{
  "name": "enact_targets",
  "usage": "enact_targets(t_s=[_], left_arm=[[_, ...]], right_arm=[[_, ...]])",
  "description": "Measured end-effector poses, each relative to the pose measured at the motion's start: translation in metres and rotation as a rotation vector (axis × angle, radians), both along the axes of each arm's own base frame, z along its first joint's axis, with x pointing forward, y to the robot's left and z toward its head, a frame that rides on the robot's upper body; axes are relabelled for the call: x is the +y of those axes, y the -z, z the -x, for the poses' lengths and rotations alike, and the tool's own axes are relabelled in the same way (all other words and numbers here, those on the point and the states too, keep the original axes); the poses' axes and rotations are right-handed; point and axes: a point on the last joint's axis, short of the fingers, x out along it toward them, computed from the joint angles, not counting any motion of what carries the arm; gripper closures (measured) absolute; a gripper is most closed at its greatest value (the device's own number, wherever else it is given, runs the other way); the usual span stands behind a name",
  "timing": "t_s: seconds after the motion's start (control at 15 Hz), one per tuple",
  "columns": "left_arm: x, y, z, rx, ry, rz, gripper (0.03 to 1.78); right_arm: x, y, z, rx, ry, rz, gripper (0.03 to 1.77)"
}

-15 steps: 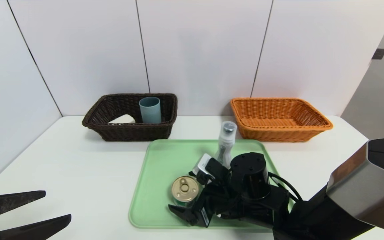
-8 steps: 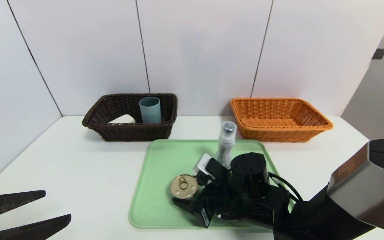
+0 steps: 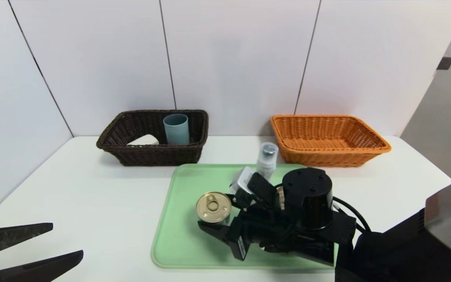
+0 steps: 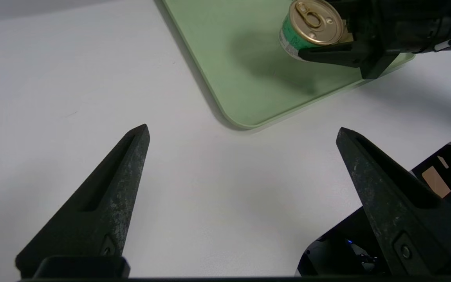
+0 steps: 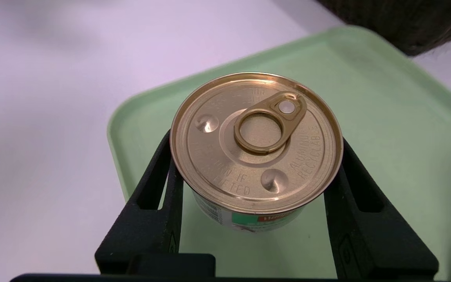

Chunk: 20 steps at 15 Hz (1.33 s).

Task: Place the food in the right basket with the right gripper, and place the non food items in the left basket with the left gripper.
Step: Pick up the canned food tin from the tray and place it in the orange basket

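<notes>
Dark brown basket (image 3: pixel 153 137) sits at the back of the table (image 3: pixel 92 196), left of centre. Inside it: a blue-grey cup (image 3: pixel 176 129) standing upright near the right end, and a white soap bar (image 3: pixel 144 140) lying just beside it toward the left. Orange basket (image 3: pixel 327 139) at the back right, nothing visible in it.

Green tray (image 3: pixel 186 219) near the table's front edge, centre. White bottle (image 3: pixel 266 159) with clear cap stands upright at the tray's back edge, partly hidden behind the right arm. Bread roll mostly hidden; only a tan sliver shows behind the arm, can't confirm more.

Right gripper (image 3: pixel 214 225) is over the tray's front-left part, jaws about half closed and clamped on both sides of the tin can (image 3: pixel 213 206). Right wrist view shows the can (image 5: pixel 256 141) pinched between the two fingers (image 5: pixel 159 196), gold lid up, green label below. Left wrist view shows its shadow apart on the tray, so the can is lifted clear of the tray.

Left gripper (image 3: pixel 33 246) parked over the table's front-left corner, jaws spread wide, holding nothing.
</notes>
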Motion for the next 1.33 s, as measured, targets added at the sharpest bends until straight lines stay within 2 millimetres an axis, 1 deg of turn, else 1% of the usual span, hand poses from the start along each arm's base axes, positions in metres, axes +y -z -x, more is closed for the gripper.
enact_targets(t_s=[0.27, 0.47, 0.73, 0.87, 1.07, 1.2, 1.33], left_arm=[[0.0, -0.001, 0.0, -0.006, -0.003, -0.001, 0.12], [0.0, -0.002, -0.001, -0.009, -0.004, 0.0, 0.12], [0.0, -0.004, -0.003, -0.024, -0.002, 0.003, 0.12], [0.0, -0.006, -0.003, -0.027, -0.002, 0.004, 0.12], [-0.001, -0.008, -0.005, -0.027, 0.0, 0.007, 0.12], [-0.001, -0.011, -0.008, -0.029, 0.0, 0.008, 0.12], [-0.002, -0.016, -0.012, -0.033, 0.001, 0.01, 0.12]], right_arm=[[-0.005, -0.035, 0.005, -0.068, 0.015, -0.068, 0.82], [-0.01, -0.064, 0.005, -0.119, 0.079, -0.111, 0.82], [-0.023, -0.117, -0.003, -0.185, 0.171, -0.165, 0.82], [-0.039, -0.145, -0.011, -0.205, 0.23, -0.176, 0.82], [-0.071, -0.175, -0.023, -0.229, 0.335, -0.178, 0.82], [-0.093, -0.189, -0.029, -0.239, 0.406, -0.173, 0.82], [-0.116, -0.198, -0.037, -0.243, 0.484, -0.16, 0.82]])
